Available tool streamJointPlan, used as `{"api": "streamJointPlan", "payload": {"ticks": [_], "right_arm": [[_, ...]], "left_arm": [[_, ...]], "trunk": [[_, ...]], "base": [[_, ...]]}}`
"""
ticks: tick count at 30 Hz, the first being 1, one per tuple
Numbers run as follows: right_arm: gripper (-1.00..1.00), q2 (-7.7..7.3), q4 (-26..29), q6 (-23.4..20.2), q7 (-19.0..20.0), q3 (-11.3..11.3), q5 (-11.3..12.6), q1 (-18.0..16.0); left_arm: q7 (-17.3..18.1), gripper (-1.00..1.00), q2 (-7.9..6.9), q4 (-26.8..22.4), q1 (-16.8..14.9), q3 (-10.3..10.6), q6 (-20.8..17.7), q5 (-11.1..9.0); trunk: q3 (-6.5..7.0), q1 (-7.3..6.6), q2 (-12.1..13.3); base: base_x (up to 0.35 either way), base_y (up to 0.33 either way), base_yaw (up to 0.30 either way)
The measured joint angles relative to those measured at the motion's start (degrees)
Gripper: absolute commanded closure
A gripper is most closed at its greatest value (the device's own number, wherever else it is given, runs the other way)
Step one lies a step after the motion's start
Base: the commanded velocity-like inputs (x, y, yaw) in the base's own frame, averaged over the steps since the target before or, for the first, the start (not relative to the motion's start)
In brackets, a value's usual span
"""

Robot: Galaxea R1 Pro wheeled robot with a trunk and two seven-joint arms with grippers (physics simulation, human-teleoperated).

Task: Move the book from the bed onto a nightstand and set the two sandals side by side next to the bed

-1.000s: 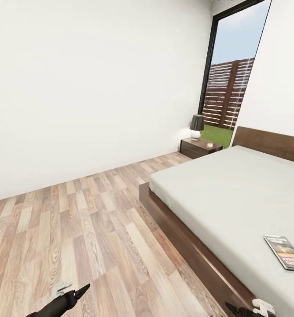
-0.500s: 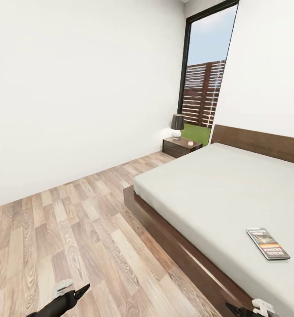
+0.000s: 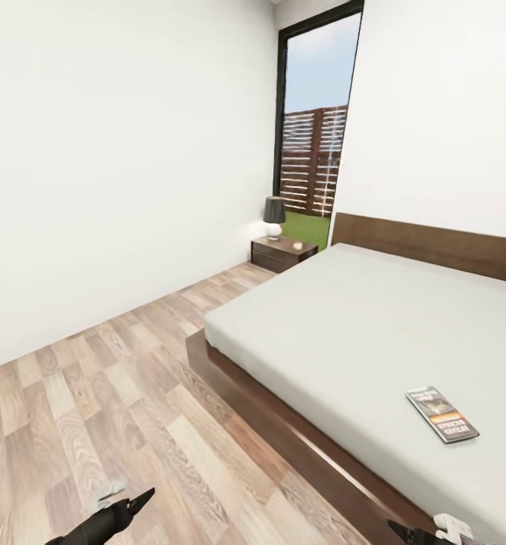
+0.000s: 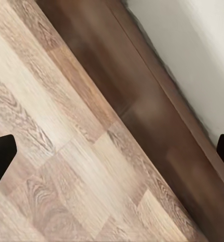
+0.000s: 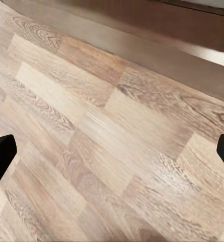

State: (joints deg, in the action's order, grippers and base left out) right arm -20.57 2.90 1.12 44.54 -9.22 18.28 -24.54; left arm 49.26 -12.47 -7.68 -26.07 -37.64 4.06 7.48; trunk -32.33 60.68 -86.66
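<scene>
Head view: set high, facing forward and down across the light-brown wood plank floor towards the far corner, where a tall dark-framed window stands. The large low bed with white mattress and dark brown platform frame occupies the right half, at mid range.

Left wrist view: close above the plank floor, looking steeply down, taking in the bed frame's dark side rail and mattress edge.

Right wrist view: close, angled down at the floor, the bed's frame along its far edge.

Shared ground: floor beside the bed frame.

Book on bed; nightstand beyond.
</scene>
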Motion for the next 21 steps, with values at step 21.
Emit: {"api": "streamJointPlan", "payload": {"ticks": [21], "right_arm": [[-1.0, 0.0, 0.0, 0.08, -0.08, 0.0, -0.08, -0.01]], "left_arm": [[-0.01, -1.0, 0.0, 0.01, 0.0, 0.04, 0.0, 0.0]], "trunk": [[0.0, 0.02, 0.0]], "base": [[0.083, 0.055, -0.284]]}}
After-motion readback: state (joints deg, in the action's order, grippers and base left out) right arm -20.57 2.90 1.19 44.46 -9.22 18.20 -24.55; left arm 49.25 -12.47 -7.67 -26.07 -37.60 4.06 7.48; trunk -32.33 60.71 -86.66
